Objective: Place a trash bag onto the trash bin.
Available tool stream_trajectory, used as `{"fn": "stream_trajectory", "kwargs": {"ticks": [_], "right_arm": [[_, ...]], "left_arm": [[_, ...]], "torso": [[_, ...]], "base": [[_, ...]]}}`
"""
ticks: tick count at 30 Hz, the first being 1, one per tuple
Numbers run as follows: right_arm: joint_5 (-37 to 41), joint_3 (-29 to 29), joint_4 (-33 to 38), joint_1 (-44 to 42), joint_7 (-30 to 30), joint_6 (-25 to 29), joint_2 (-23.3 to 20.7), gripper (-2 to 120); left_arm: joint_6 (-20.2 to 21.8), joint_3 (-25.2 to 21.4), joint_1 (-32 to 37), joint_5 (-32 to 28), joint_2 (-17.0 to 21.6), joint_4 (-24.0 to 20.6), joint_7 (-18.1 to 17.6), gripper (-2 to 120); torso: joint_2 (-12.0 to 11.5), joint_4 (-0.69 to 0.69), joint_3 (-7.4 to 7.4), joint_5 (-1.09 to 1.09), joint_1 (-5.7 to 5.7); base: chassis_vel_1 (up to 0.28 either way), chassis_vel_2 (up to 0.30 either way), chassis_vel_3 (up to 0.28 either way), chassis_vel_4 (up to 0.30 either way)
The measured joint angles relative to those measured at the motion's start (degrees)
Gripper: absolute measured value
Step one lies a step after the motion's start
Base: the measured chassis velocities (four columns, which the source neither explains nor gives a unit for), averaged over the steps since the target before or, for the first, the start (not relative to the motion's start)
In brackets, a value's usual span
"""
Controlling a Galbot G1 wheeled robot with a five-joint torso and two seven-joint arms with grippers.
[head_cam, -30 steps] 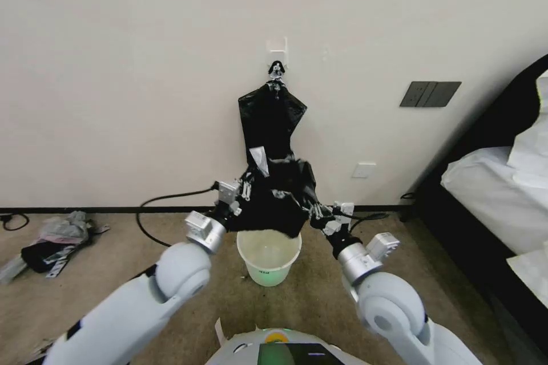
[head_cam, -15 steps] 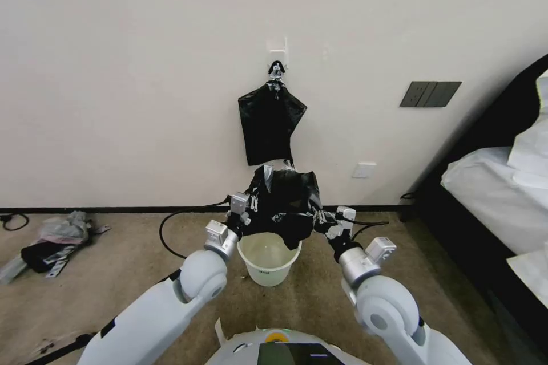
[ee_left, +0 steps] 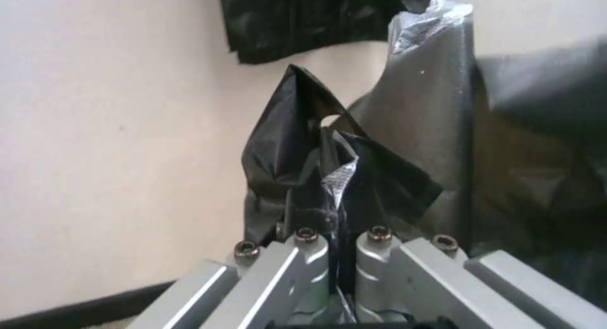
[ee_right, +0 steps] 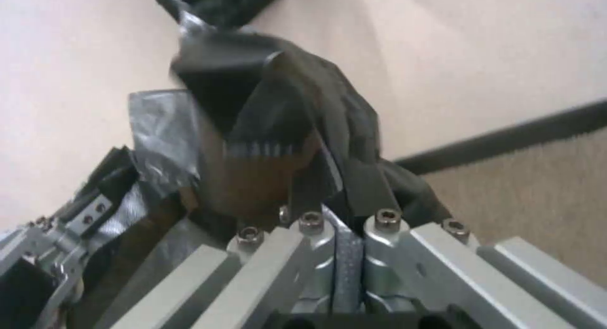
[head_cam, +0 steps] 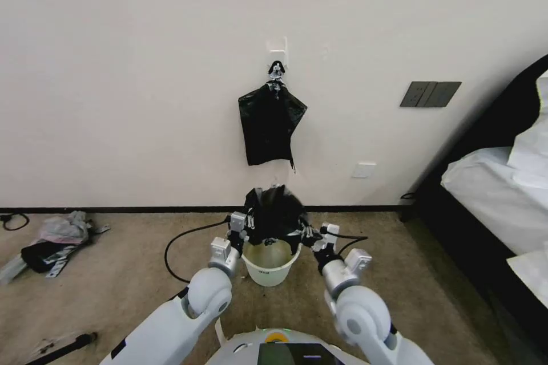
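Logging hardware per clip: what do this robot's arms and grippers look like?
Both arms have glossy white rounded shells with small black insets, ending in brushed silver cylindrical wrists with boxy silver modules. The left gripper and right gripper are grey metal, with angular linkage bars and hex-socket screws at the jaws. A black cable loops over the floor by the left arm, another by the right wrist.

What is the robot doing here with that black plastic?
Both grippers hold one loose trash bag over the trash bin on the carpet. The left gripper pinches one side, the right gripper the other, jaws shut. The bag hangs at the rim, not yet fitted over it.
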Motion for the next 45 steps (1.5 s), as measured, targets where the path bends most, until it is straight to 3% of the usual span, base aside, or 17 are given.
{"fn": "stream_trajectory", "kwargs": {"ticks": [9,22,32,45], "right_arm": [[-2.4,-2.88,-0.1,-3.75,3.65,-3.11,2.72,0],[-5.96,-2.46,-0.47,-6.89,6.46,-4.85,3.09,0],[-6.8,-3.19,-0.87,-7.05,7.8,-6.9,3.52,0],[-8.2,-6.47,-2.48,-6.21,12.55,-13.52,3.96,0]], "left_arm": [[-2.86,-2.42,7.48,3.94,0.04,-0.27,0.3,0],[-5.01,-4.23,15.07,7.22,-0.51,0.17,0.36,0],[-5.25,-5.08,17.66,8.27,-0.42,-0.66,0.35,0],[-6.84,-6.49,22.85,11.08,-0.4,-0.5,0.14,0]], "torso": [[0.0,0.0,0.0,0.0,0.0],[0.0,-0.01,0.0,0.0,0.0],[0.0,0.0,0.0,0.0,0.0],[0.0,-0.01,0.0,0.0,0.0]], "base": [[0.0,0.0,0.0,0.0],[0.0,0.0,0.0,0.0],[0.0,0.0,0.0,0.0],[0.0,0.0,0.0,0.0]]}}
